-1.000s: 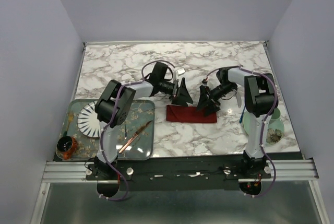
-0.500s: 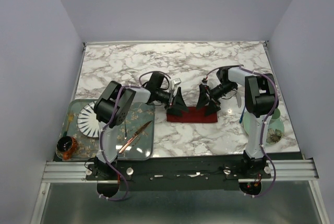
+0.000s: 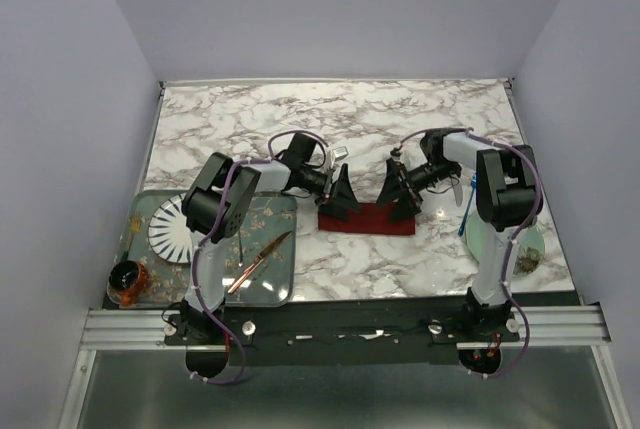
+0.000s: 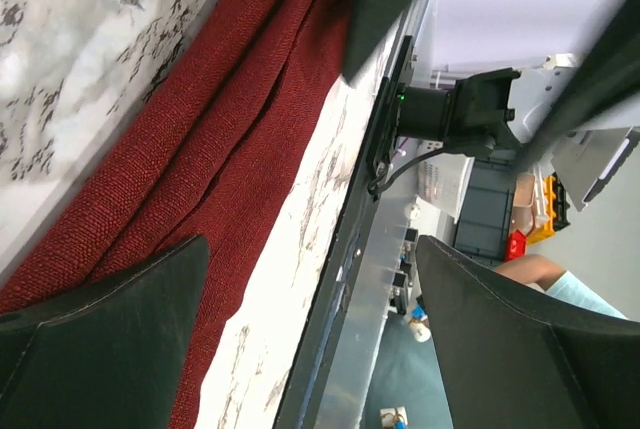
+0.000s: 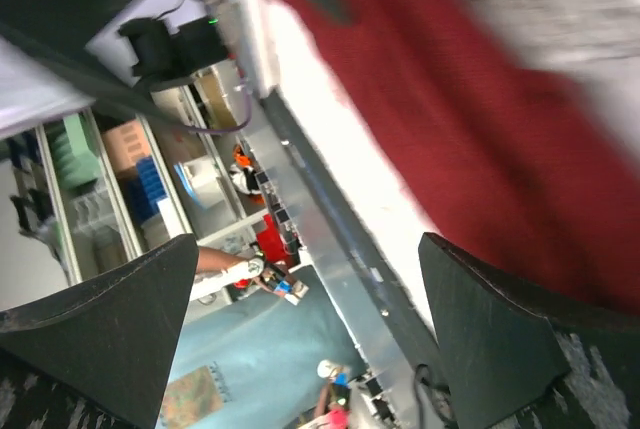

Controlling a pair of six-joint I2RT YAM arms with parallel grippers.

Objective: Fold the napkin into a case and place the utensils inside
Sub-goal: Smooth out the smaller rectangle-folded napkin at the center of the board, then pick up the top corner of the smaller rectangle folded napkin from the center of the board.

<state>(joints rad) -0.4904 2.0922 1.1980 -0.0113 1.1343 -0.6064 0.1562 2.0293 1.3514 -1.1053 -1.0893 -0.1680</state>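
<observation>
Marble table [image 3: 420, 119]: a folded dark red napkin [image 3: 366, 220] lies near the middle, a tray [image 3: 275, 284] at the near left corner, a pale green plate [image 3: 478, 241] by the right edge.

Left claw [image 3: 339, 202] and right claw [image 3: 400, 199] stand spread over the napkin [image 3: 367, 220].

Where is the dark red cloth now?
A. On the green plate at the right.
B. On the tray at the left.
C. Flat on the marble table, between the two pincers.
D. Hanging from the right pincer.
C: the folded dark red cloth lies flat on the white marble table, the open left pincer at its left end, the open right pincer at its right end.
</observation>
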